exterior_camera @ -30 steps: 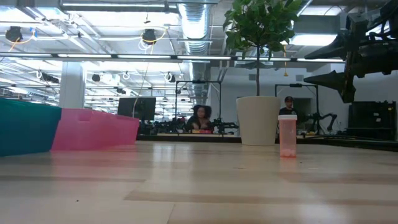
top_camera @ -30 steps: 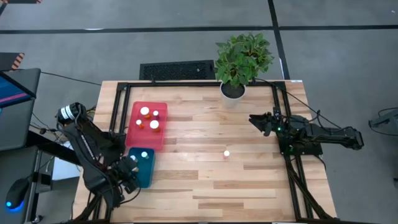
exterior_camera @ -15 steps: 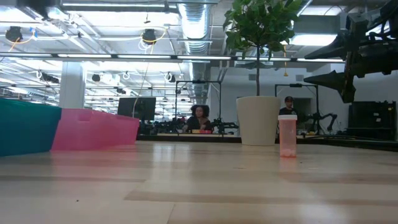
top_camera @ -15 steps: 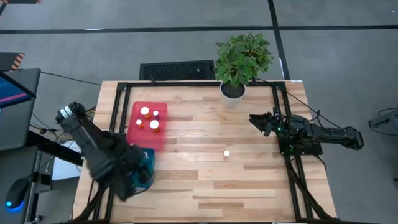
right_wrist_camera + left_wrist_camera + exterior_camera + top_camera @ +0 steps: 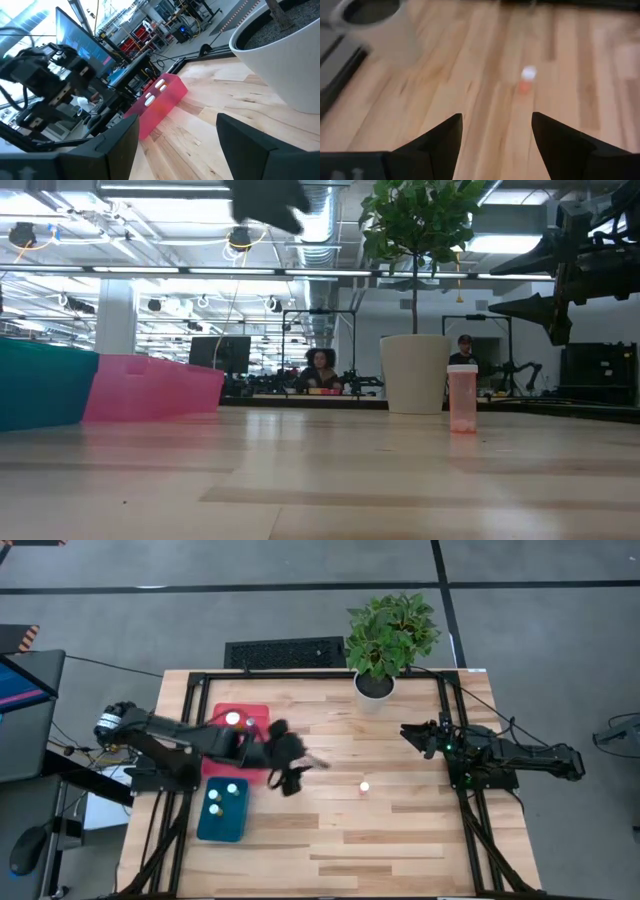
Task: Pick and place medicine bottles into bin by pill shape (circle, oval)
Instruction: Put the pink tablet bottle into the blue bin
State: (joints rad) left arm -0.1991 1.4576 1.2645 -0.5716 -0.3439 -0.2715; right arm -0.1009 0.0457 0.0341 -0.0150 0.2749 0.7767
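Grey floor surrounds your wooden table (image 5: pixel 400 830), and from above most of the sorting looks done: the red bin (image 5: pixel 222 726) holds several white-capped bottles, the teal bin (image 5: pixel 222 827) holds three, and only one bottle (image 5: pixel 364 786) stands loose mid-table. Your left gripper (image 5: pixel 293 766) is out over the boards beside the red bin, between the bins and that bottle; its fingers are blurred here. The right gripper (image 5: pixel 418 733) waits near the plant (image 5: pixel 390 635), and you cannot tell from above how its fingers stand.

At table height, the last bottle (image 5: pixel 462 398) stands upright near the plant pot (image 5: pixel 414 373), well apart from the red bin (image 5: pixel 150 388) and the teal bin (image 5: pixel 40 385). A dark blur at the top is probably the left arm.

Through the left wrist, the fingers (image 5: pixel 437 145) are spread with nothing between them, the bottle (image 5: pixel 527 78) ahead on bare wood.

Through the right wrist, the fingers (image 5: pixel 120 145) are spread and empty, facing the red bin (image 5: pixel 160 100).

Compared with a second ago, your left arm has swung from over the teal bin toward the table's middle, uncovering that bin. The right arm and the bottle have not moved.
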